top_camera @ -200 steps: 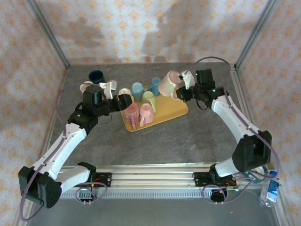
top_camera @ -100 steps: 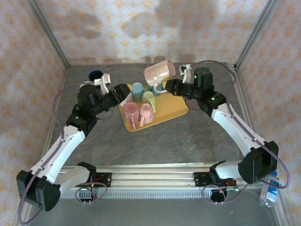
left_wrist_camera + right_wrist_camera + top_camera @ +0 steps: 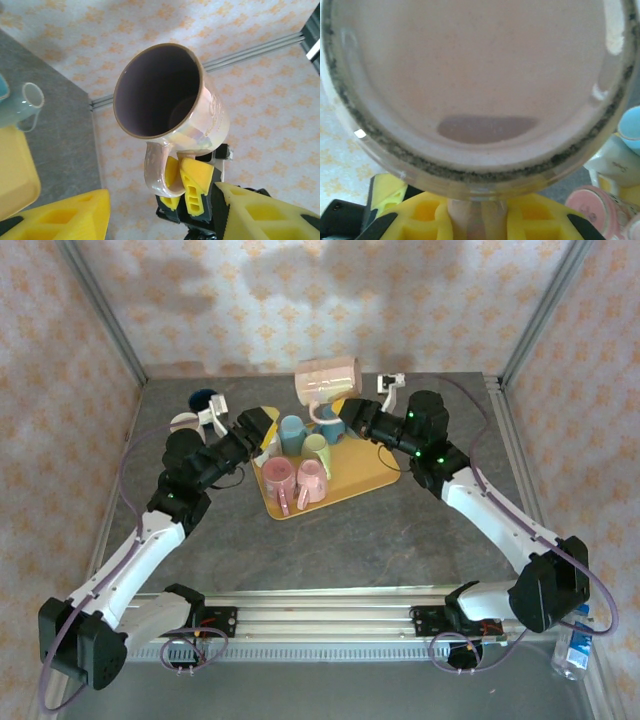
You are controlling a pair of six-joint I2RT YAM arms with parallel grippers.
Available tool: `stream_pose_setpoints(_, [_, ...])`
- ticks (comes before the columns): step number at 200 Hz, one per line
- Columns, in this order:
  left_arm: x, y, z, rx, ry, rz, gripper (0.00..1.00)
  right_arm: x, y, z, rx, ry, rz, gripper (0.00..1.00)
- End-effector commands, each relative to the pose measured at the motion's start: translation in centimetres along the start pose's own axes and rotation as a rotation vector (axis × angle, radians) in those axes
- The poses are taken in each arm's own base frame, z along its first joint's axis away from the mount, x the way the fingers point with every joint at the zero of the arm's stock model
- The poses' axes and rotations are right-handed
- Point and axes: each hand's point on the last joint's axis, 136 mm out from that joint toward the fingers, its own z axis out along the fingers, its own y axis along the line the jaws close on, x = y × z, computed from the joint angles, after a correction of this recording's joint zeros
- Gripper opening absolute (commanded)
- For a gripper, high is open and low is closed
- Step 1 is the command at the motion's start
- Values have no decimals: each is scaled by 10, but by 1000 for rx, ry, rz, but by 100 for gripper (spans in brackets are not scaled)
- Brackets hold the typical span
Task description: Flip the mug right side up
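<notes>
Two arms work over one grey stone-look table (image 3: 400, 530), and one flat yellow tray (image 3: 365, 475) sits near its middle. There are nine mugs to count in the overhead view. One is in the air. Six stand on the tray: two pink ones (image 3: 278, 480) side by side at the near edge, one light blue (image 3: 292, 430), one pale green (image 3: 316, 448), one white at the left edge, and one darker blue (image 3: 331, 430) that is partly hidden. Two more stand off the tray on the far left of the table, a dark blue mug (image 3: 205, 397) and a white mug (image 3: 183, 422) just beside it. The task's thing is the pale pink, glossy ceramic mug (image 3: 327, 380), held clear of everything above the tray's far edge, over the blue mugs. It lies on its side, with its long axis close to level and running left to right. Its dark mouth faces the left arm, its flat base faces back toward the right arm's camera, and its handle hangs down. The right gripper (image 3: 337, 422) has its yellow fingers (image 3: 182, 185) pinched together on that handle. The left gripper (image 3: 262, 432) hovers at the tray's left edge with its jaws apart and nothing between them, facing the mug's mouth. One clear plastic bottle (image 3: 575, 645) stands at the near right corner.
</notes>
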Motion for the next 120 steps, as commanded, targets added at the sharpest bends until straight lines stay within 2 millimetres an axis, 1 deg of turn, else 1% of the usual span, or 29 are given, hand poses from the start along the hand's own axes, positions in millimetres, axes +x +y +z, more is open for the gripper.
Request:
stream_pose_setpoints(1, [1,-22,9,101,9,-28,56,-27,68,-9,-229,-122,-90,0])
stream_pose_setpoints(43, [17,-38,26,149,70,-20,55,-25,78,-5,-279,-119,-63,0])
stream_pose_setpoints(54, [19,-40,30,153,79,-20,55,-23,78,-5,-281,-115,-60,0])
stream_pose_setpoints(71, [21,-49,34,180,85,-19,54,-21,77,-3,-279,-111,-55,0])
stream_pose_setpoints(84, [23,-51,36,180,87,-15,54,-19,77,-3,-282,-105,-50,0])
stream_pose_setpoints(120, [19,-50,41,183,69,-28,52,-15,80,-1,-304,-91,-38,0])
